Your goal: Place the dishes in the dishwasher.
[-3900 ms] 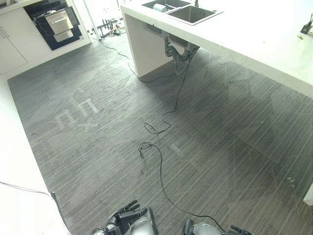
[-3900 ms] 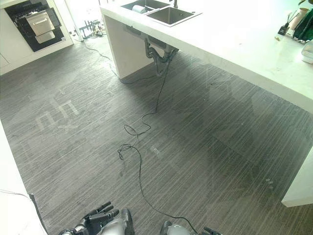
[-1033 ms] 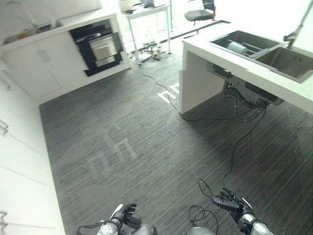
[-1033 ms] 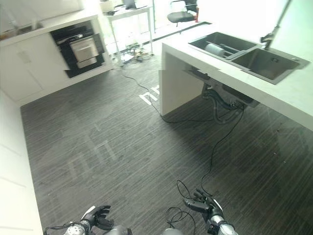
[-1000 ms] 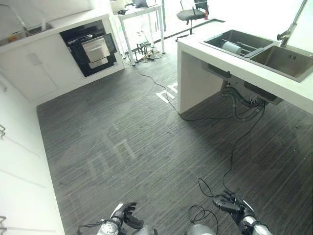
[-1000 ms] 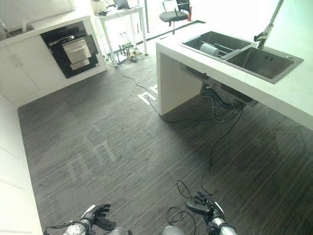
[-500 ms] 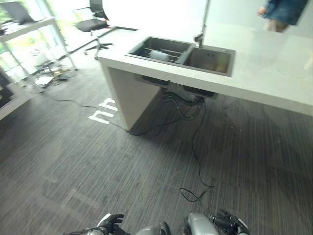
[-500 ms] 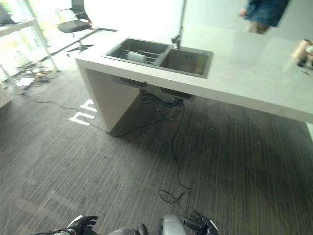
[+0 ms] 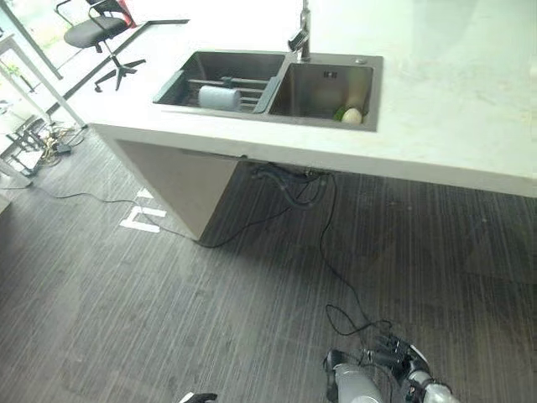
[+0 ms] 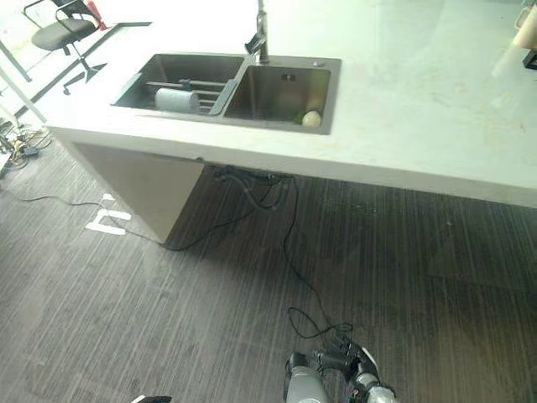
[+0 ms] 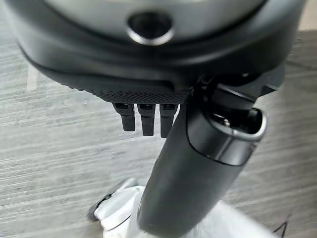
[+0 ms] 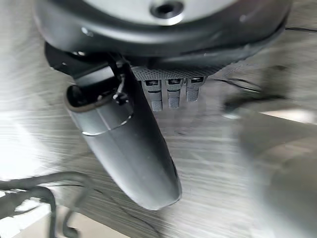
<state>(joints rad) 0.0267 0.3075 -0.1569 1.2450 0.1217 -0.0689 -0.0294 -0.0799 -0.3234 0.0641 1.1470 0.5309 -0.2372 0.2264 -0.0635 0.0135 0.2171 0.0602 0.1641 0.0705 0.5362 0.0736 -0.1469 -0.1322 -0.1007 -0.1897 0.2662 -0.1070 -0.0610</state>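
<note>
My right hand (image 9: 401, 363) hangs low over the floor (image 9: 126, 319), fingers relaxed, holding nothing; left hand (image 11: 148, 84) likewise empty. A pale object (image 9: 218, 97) lies in the sink (image 9: 277, 105), well apart.

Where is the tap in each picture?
Left eye view: the tap stands at the top middle, behind the divider between the two sink basins.
Right eye view: the tap is at the top, slightly left of middle.
Wrist views: floor past each hand, no tap.
Shared landmark: the grey cup in the left basin.
</note>
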